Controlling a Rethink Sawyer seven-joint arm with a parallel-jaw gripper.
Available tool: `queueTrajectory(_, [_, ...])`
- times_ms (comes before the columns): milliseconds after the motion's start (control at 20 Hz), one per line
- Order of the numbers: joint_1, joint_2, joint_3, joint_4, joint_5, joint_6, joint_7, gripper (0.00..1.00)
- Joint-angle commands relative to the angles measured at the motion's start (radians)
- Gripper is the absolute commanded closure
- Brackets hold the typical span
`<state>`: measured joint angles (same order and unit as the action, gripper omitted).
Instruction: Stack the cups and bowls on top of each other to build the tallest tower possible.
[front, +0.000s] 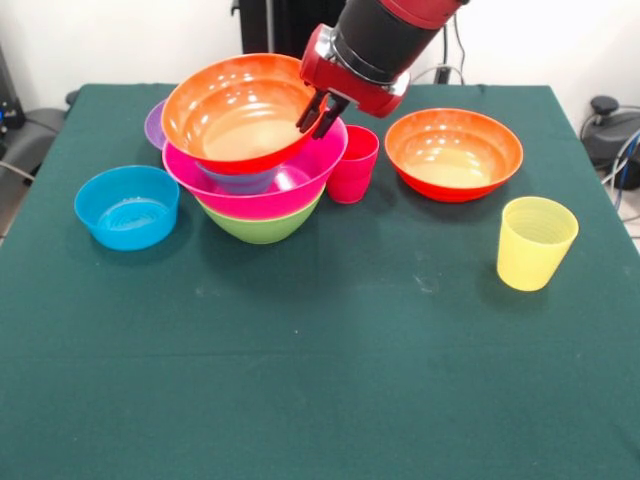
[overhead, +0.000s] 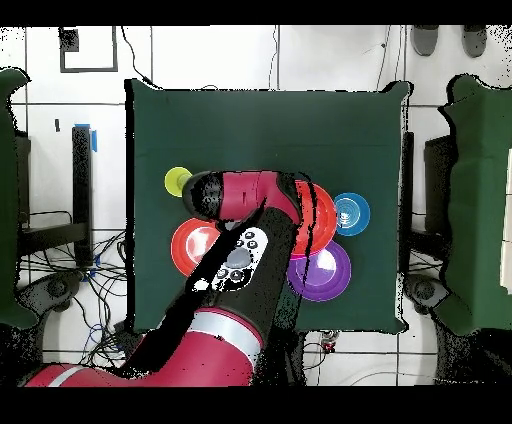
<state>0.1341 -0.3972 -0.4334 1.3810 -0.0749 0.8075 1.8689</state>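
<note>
The tower stands left of centre: a green bowl (front: 262, 228) at the bottom, the big pink bowl (front: 290, 185) in it, and a small blue-purple bowl (front: 238, 181) inside that. Tilted on top sits a wide orange bowl (front: 225, 110). My gripper (front: 322, 116) comes down from the upper right, shut on that bowl's right rim. The red cup (front: 353, 163) stands just right of the tower. Near the right edge is the yellow cup (front: 535, 242) (overhead: 178, 181). In the overhead view my arm (overhead: 240, 255) hides the gripper and most of the tower.
A second orange bowl (front: 453, 152) (overhead: 188, 245) rests at the right rear. A blue bowl (front: 127, 206) (overhead: 351, 213) sits left of the tower, and a purple bowl (front: 154, 125) (overhead: 325, 272) peeks out behind it. The green cloth (front: 300, 380) covers the table.
</note>
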Motion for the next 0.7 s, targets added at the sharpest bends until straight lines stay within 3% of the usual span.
queueTrajectory(50, [-0.003, 0.040, 0.052, 0.055, -0.009, -0.089, 0.183, 1.00])
queueTrajectory(700, [-0.014, 0.051, 0.038, 0.056, -0.022, -0.117, 0.167, 1.00])
